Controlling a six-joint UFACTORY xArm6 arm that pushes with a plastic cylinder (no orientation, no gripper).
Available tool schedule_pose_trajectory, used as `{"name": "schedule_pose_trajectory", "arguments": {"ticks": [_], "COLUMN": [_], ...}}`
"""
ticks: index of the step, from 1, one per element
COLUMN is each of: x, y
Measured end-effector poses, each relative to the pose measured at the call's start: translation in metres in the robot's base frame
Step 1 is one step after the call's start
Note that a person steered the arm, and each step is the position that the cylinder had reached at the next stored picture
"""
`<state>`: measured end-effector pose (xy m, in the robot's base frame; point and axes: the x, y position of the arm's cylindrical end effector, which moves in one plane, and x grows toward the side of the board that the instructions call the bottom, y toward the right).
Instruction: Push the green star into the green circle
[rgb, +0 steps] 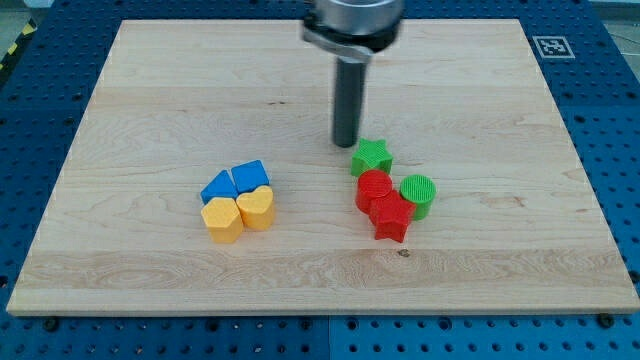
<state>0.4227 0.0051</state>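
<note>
Our tip is down on the table. No claw on this rig, only the rod, so no open or closed state to report. Green star sits just beside our tip, toward the view's lower right; contact unclear. Red circle touches the star's near side, red star below that. Green circle lies farther to the lower right, against the reds. Blue and yellow blocks cluster well off to the view's lower left.
</note>
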Motion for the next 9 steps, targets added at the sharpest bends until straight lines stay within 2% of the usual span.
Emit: {"name": "schedule_pose_trajectory", "arguments": {"ticks": [1, 5, 9], "x": [0.0, 0.022, 0.043], "y": [-0.025, 0.071, 0.068]}}
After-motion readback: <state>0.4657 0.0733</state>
